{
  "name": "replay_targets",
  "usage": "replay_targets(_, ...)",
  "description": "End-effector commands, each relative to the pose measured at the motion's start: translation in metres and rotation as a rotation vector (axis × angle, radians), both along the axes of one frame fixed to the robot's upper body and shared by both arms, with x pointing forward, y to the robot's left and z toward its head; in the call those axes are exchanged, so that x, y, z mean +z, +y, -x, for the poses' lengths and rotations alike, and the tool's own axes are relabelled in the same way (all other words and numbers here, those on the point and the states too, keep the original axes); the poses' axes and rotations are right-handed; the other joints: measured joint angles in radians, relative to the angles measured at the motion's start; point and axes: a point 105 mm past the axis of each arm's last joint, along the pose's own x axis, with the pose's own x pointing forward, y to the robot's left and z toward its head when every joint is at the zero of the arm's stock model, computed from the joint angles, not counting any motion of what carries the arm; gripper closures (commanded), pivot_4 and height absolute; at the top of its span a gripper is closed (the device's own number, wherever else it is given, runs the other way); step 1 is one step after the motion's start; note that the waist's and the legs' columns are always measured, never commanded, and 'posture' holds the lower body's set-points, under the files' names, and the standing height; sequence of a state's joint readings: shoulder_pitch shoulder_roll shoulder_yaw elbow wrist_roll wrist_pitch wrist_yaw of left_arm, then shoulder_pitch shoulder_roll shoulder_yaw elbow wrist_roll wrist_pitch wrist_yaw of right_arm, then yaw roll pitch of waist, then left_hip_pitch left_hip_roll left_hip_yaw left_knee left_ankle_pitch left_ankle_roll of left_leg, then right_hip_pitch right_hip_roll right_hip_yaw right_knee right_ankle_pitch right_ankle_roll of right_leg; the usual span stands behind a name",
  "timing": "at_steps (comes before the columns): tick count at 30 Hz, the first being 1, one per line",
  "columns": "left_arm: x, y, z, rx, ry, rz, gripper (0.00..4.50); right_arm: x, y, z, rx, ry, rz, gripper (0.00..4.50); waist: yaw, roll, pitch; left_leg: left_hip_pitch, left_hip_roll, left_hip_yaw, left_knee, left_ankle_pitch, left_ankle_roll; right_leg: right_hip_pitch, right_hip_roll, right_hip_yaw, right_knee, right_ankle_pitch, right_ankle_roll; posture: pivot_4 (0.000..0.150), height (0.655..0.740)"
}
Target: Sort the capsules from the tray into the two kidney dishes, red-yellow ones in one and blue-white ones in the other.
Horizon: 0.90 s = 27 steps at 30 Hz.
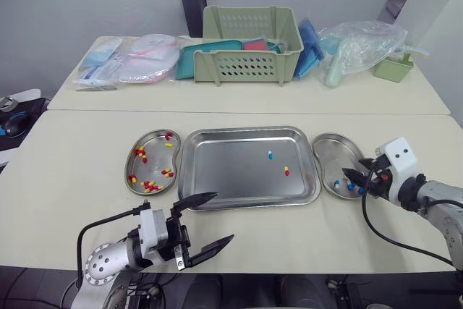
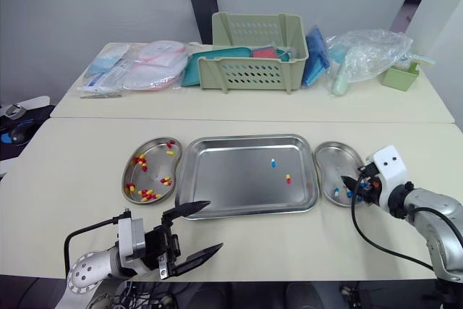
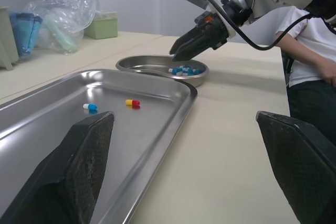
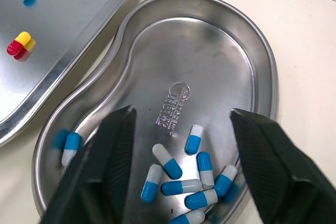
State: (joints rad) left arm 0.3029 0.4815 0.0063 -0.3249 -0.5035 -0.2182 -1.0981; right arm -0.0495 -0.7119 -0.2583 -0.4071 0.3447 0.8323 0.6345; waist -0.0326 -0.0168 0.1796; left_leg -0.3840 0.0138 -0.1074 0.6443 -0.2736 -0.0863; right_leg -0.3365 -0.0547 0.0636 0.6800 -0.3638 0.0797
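The steel tray (image 1: 231, 171) lies mid-table and holds one blue-white capsule (image 1: 270, 154) and one red-yellow capsule (image 1: 286, 171). To its left is a kidney dish (image 1: 132, 157) with several red-yellow capsules (image 1: 150, 186). On the tray's other side, the second kidney dish (image 1: 333, 151) holds several blue-white capsules (image 4: 181, 174). My right gripper (image 1: 354, 182) hovers open just over that dish's near end, with nothing between its fingers (image 4: 113, 150). By the table's front edge, my left gripper (image 1: 224, 216) stands open and empty, just in front of the tray's front left corner.
On the back table stand a green basket (image 1: 249, 45), sealed packets (image 1: 134, 59) on the left, a plastic bag (image 1: 362, 45) and a small green box (image 1: 394, 69) on the right. A person (image 3: 310, 40) in a white shirt sits beyond the table's right end.
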Motion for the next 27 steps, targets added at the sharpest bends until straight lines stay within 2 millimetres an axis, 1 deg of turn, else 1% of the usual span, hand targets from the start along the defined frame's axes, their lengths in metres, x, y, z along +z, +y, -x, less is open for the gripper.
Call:
replay_targets(1,0.005,-0.001,0.000,0.012,-0.024,0.018,0.00,0.018,-0.002,0.002,0.037,-0.083,0.015,1.48,0.000,0.000,0.000,0.000,0.000,0.000,0.000,0.000,0.000,0.000,0.000,0.000,0.000,0.000,0.000,0.150,0.7400)
replay_targets(5,0.011,0.007,-0.005,0.090,0.017,0.028,0.00,0.022,0.000,0.006,0.110,-0.165,0.076,1.48,0.000,0.000,0.000,0.000,0.000,0.000,0.000,0.000,0.000,0.000,0.000,0.000,0.000,0.000,0.000,0.150,0.7400)
replay_targets(7,0.016,0.017,-0.012,0.172,0.036,0.035,0.00,0.024,0.000,0.009,0.148,-0.209,0.093,1.48,0.000,0.000,0.000,0.000,0.000,0.000,0.000,0.000,0.000,0.000,0.000,0.000,0.000,0.000,0.000,0.150,0.7400)
replay_targets(9,0.023,0.031,-0.021,0.272,0.038,0.043,0.00,0.025,-0.001,0.013,0.182,-0.233,0.113,1.48,0.001,0.000,0.000,0.000,0.000,0.000,0.000,0.000,0.000,0.000,0.000,0.000,0.000,0.000,0.000,0.150,0.7400)
replay_targets(10,0.027,0.045,-0.028,0.360,0.043,0.046,0.00,0.027,-0.004,0.014,0.196,-0.243,0.115,1.48,0.001,0.000,0.000,0.000,0.000,0.000,0.000,0.000,0.000,0.001,0.000,0.000,0.000,0.000,0.000,0.150,0.7400)
replay_targets(12,0.029,0.070,-0.035,0.488,0.037,0.003,0.00,0.031,-0.010,0.017,0.220,-0.255,0.122,1.48,0.000,0.000,0.000,0.000,0.000,0.000,0.000,0.000,0.000,0.001,0.000,0.000,0.000,0.000,0.000,0.150,0.7400)
replay_targets(15,0.031,0.117,-0.040,0.712,0.075,-0.078,0.00,0.035,-0.025,0.023,0.266,-0.240,0.160,1.48,0.000,-0.001,0.001,0.001,0.000,0.000,0.000,0.000,0.000,0.001,0.000,0.000,0.000,0.000,0.000,0.150,0.7400)
replay_targets(18,0.043,0.162,-0.034,0.883,0.080,-0.074,0.00,0.038,-0.042,0.027,0.294,-0.203,0.189,1.48,0.000,-0.001,0.001,0.001,0.000,0.000,0.000,0.000,0.000,0.001,0.000,0.000,0.000,0.000,0.000,0.150,0.7400)
replay_targets(21,0.048,0.229,-0.021,1.112,0.108,-0.065,0.00,0.037,-0.058,0.033,0.303,-0.136,0.212,1.48,-0.001,-0.001,0.001,0.002,0.000,0.000,0.000,0.000,0.000,0.001,0.000,0.000,0.000,0.000,0.000,0.150,0.7400)
replay_targets(23,0.046,0.255,-0.010,1.191,0.126,-0.091,0.00,0.032,-0.068,0.038,0.303,-0.086,0.230,1.48,-0.001,-0.001,0.001,0.002,0.000,0.000,0.000,0.000,0.000,0.001,0.000,-0.001,0.000,0.000,0.000,0.150,0.7400)
replay_targets(25,0.038,0.274,0.003,1.233,0.154,-0.138,0.00,0.024,-0.079,0.047,0.298,-0.027,0.258,1.13,0.000,-0.001,0.001,0.002,0.000,0.001,0.000,0.000,0.000,0.002,0.000,0.000,-0.001,0.000,0.000,0.150,0.7400)
replay_targets(26,0.035,0.278,0.007,1.240,0.164,-0.154,0.00,0.022,-0.082,0.050,0.298,-0.011,0.269,0.94,0.000,-0.002,0.001,0.001,0.000,0.001,0.000,0.000,0.000,0.002,-0.001,0.000,-0.001,0.000,0.000,0.150,0.7400)
replay_targets(27,0.030,0.282,0.012,1.247,0.185,-0.162,0.00,0.020,-0.085,0.053,0.297,0.001,0.274,0.62,0.000,-0.002,0.002,0.001,0.000,0.001,0.000,0.000,0.000,0.002,-0.001,0.000,-0.002,0.000,0.000,0.150,0.7400)
